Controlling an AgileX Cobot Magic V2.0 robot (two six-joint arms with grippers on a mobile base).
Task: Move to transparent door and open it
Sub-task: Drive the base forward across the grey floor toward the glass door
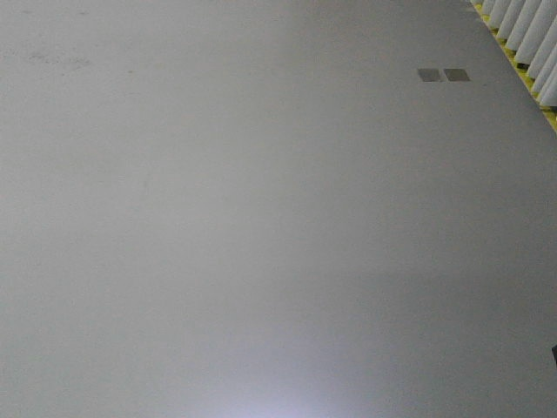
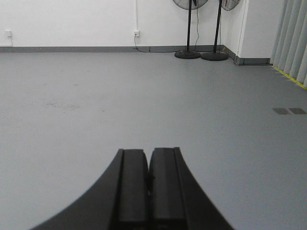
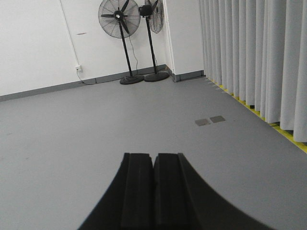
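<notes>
The transparent door is out of view in all three views. My left gripper [image 2: 148, 152] is shut, its black fingers pressed together with nothing between them, pointing over bare grey floor. My right gripper [image 3: 153, 155] is likewise shut and empty, aimed across the floor toward the far wall. The front view shows mostly grey floor [image 1: 261, 226].
Two black pedestal fans [image 3: 120, 28] stand at the far white wall by a corner; their bases [image 2: 188, 54] show in the left wrist view. Grey vertical blinds [image 3: 249, 52] run along the right above a yellow floor line [image 3: 288, 136]. Two dark floor plates [image 1: 443, 75] lie ahead right.
</notes>
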